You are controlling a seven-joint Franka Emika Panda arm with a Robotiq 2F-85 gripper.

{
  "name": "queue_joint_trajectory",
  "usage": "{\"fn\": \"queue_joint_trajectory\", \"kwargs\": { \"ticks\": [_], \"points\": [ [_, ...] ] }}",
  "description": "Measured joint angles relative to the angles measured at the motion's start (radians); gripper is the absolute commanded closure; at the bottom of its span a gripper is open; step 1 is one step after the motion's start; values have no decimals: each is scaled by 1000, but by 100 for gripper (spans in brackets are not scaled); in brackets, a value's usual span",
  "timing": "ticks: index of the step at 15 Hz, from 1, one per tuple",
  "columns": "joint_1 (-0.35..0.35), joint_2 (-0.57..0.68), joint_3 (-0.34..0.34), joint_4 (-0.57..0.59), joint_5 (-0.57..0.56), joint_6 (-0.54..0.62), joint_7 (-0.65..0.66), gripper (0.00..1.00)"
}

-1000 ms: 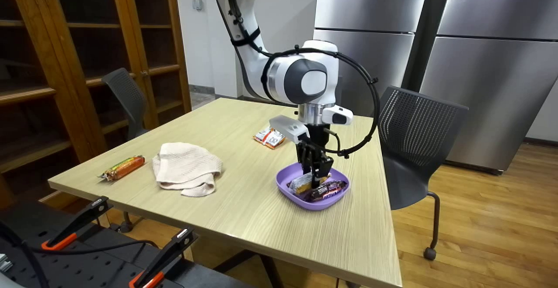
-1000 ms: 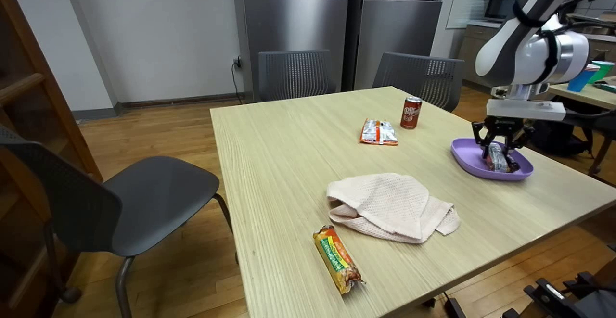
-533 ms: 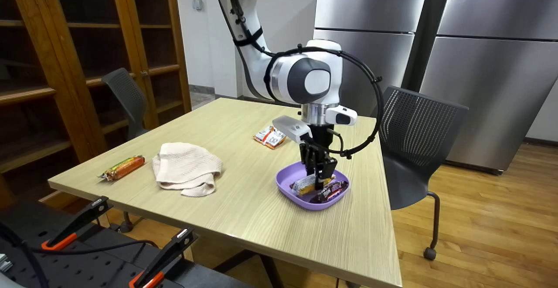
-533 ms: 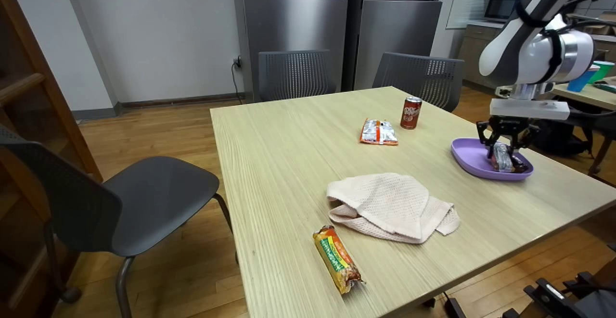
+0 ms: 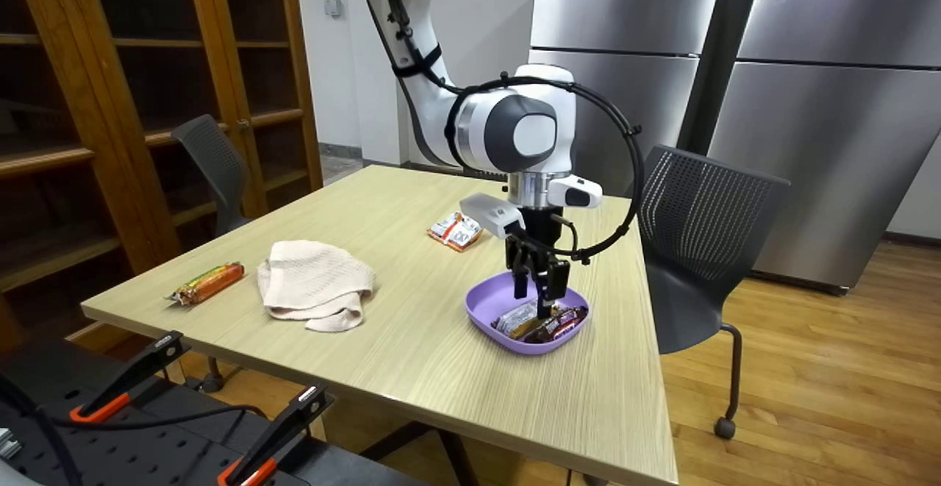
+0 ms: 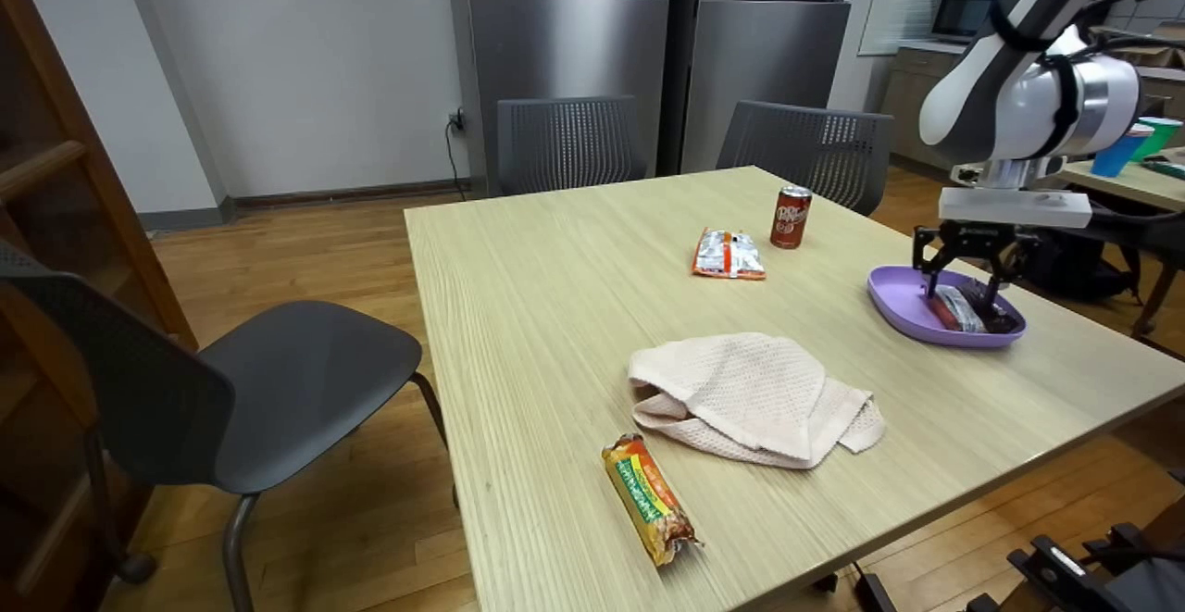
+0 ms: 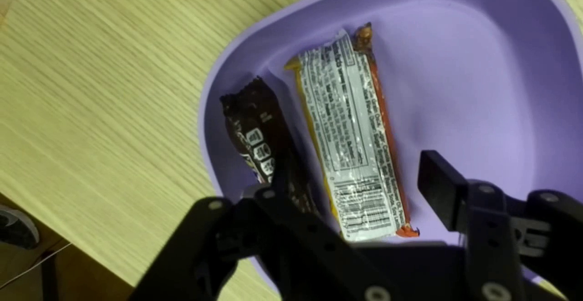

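My gripper stands open above the purple tray, seen in both exterior views too. A bar with a white printed back and yellow and orange edges lies in the tray between the two spread fingers. A gap shows between this bar and the finger pad on the right of the wrist view. Beside it rests a dark brown wrapped bar, partly hidden by the other finger. Whether that finger touches the brown bar, I cannot tell.
On the table are a pale crumpled cloth, a yellow and orange wrapped bar, a silver and orange packet and a red-brown soda can. A grey chair stands close to the table edge near the tray.
The jaws have spread apart and let go of the white-backed bar, which has settled into the tray. Before that, the arm shifted slightly to the right in an exterior view.
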Motion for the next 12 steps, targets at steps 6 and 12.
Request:
{"fn": "queue_joint_trajectory", "kwargs": {
  "ticks": [6,12],
  "points": [
    [33,-7,-27,1,-10,0,26,0],
    [63,-33,-26,-1,-11,0,27,0]
  ]
}}
